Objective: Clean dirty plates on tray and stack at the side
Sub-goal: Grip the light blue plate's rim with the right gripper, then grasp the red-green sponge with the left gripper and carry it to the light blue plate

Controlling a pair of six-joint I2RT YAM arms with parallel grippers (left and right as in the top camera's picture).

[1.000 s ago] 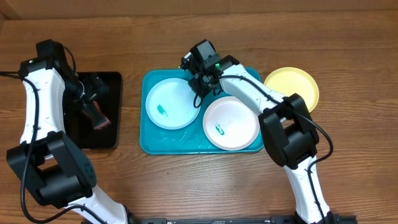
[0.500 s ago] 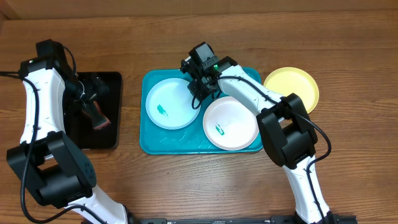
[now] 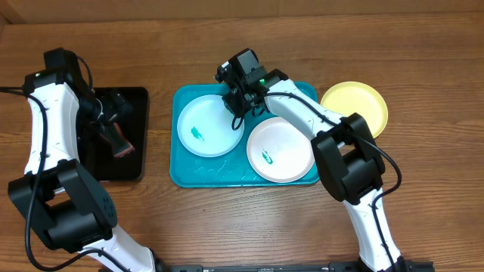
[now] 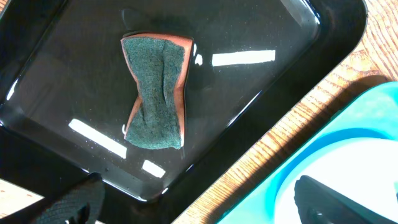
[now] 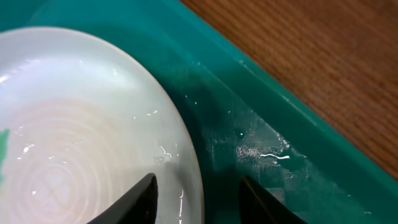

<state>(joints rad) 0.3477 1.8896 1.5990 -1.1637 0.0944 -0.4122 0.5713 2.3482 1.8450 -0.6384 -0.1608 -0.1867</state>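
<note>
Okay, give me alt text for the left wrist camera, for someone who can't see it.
A dark green sponge with orange sides lies in a glossy black tray, pinched at its middle. The left gripper is open, fingertips at the bottom edge. At lower right: wooden table and a corner of the turquoise tray holding a pale plate.

A brown wooden table [image 3: 227,219] is seen across the whole overhead view. Near the centre a turquoise tray [image 3: 212,172] is laid flat on it. A smaller black tray [image 3: 136,162] is placed to the left, apart from the first. A yellow plate [image 3: 355,106] is set directly on the wood, just beside the turquoise tray's upper right corner.
</note>
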